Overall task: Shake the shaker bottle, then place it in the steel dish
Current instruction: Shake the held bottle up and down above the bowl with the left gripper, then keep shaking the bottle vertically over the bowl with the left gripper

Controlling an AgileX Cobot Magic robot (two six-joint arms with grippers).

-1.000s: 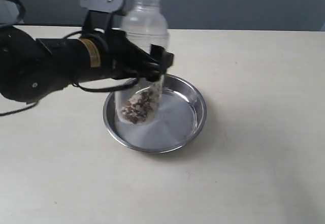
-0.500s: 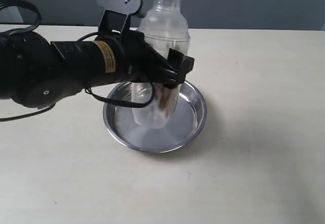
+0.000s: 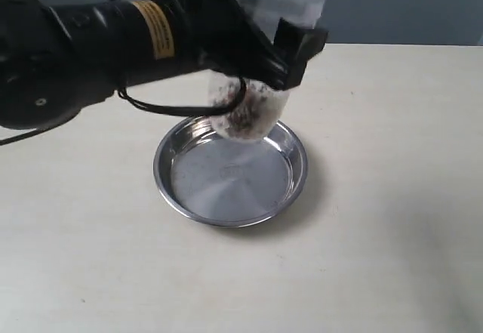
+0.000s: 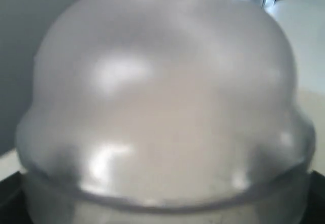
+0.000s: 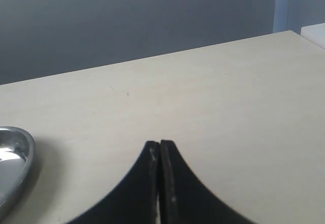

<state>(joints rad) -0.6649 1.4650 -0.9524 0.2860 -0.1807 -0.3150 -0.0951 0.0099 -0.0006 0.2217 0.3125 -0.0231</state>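
- Shaker bottle [image 3: 249,114]: one, clear plastic, held in the air above the far rim of the dish and touching nothing beneath it. Its outline is blurred. The brown granules are scattered up the lower wall, not settled, which suggests the shake is under way. In the left wrist view its frosted dome [image 4: 162,107] fills the picture; the cap runs out of the exterior view at the top.
- Left gripper [image 3: 283,53]: clamped across the bottle's body, with the near finger [image 3: 300,44] in front of the wall and the far one hidden behind it.
- Handling note: hold the clamp firm and the strokes short and in line with the bottle. A slack grip would likely let smooth plastic slide.
- Steel dish [image 3: 230,222]: one, shallow and shiny, nothing lying in it; an edge shows in the right wrist view [image 5: 12,158].
- Placement note: bring the bottle over the middle of the flat base, upright, before lowering. A landing on the sloped rim would probably tip it.
- Right gripper [image 5: 160,150]: tips pressed together, nothing held, well clear of the dish.
- Table [image 3: 377,197]: pale, supports the dish.
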